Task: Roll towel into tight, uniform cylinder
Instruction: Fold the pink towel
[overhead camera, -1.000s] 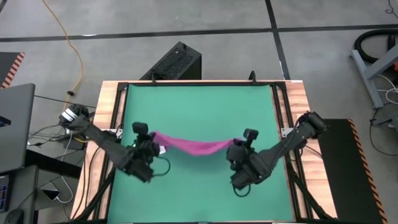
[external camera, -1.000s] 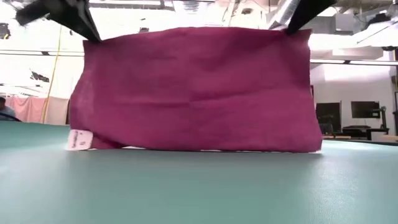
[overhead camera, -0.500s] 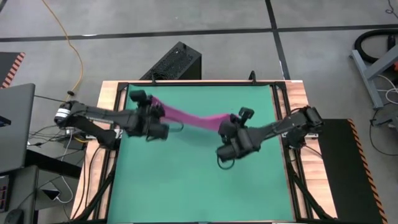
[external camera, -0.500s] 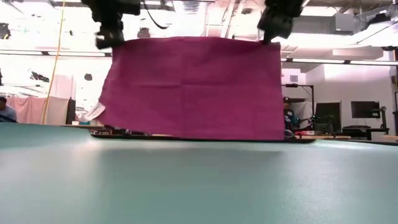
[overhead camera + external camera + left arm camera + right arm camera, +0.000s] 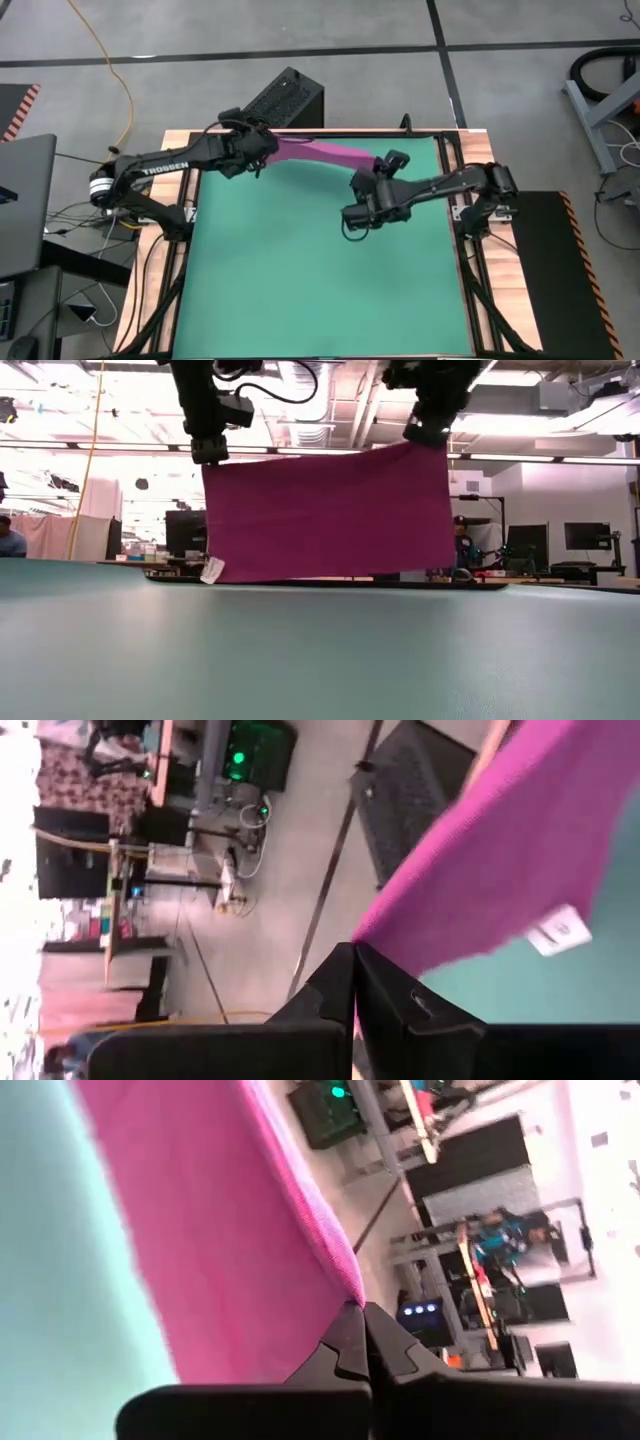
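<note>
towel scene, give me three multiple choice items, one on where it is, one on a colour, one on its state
1. Where is the towel?
A. lying flat mid-mat
B. hanging in the air over the far part of the green mat
C. on the floor

2. What colour is the tag at its lower corner?
A. white
B. black
C. yellow

3. What state is the towel in?
A. rolled into a cylinder
B. crumpled in a heap
C. spread open, held by its top corners

Answers:
1 B, the low view shows its bottom edge clear of the mat.
2 A, the tag shows white against the magenta.
3 C, the left pincer and right pincer each pinch a top corner.
</note>
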You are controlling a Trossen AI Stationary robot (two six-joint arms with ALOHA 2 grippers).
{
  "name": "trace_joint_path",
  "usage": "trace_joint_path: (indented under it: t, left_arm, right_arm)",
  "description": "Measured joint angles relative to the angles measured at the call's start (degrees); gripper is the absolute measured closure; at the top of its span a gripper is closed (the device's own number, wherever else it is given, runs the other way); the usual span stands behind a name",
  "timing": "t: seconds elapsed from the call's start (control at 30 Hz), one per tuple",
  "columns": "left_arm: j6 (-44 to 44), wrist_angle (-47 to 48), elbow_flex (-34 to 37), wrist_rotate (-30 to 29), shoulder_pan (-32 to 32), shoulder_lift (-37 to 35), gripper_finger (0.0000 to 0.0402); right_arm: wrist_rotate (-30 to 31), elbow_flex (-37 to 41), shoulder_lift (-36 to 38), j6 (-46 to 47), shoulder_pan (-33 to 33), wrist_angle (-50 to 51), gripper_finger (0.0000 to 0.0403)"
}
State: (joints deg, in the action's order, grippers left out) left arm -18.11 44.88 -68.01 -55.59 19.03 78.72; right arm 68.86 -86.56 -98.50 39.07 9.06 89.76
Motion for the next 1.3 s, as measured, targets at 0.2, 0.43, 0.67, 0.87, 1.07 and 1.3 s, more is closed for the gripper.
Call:
trace_joint_path:
  t: [0.2, 0.43, 0.67, 0.87, 1.07, 1.3]
  left_arm:
    - [8.92, 1.2, 9.77, 7.49, -8.54, -0.09, 0.0401]
    - [26.76, 1.48, 22.83, 11.21, -24.47, 0.0, 0.0401]
    - [36.37, -2.76, 30.26, 18.24, -32.43, 0.02, 0.0401]
    - [42.84, -6.34, 31.08, 16.32, -32.86, -0.6, 0.0401]
    - [41.25, -14.72, 29.0, 14.23, -35.54, -4.0, 0.0401]
    - [39.25, -19.15, 28.9, 14.02, -35.81, -5.71, 0.0401]
  right_arm:
    - [-12.13, 8.78, 0.0, 7.42, 8.47, -5.49, 0.0403]
    - [-22.6, 16.44, -0.04, 13.41, 22.07, -15.94, 0.0403]
    - [-26.46, 17.0, -0.04, 14.59, 30.74, -30.38, 0.0403]
    - [-30.09, 17.0, -0.04, 7.57, 31.44, -44.82, 0.0403]
    - [-38.77, 17.0, -0.13, -3.02, 27.22, -59.78, 0.0403]
    - [-48.21, 17.0, -0.17, -19.23, 19.58, -70.91, 0.0403]
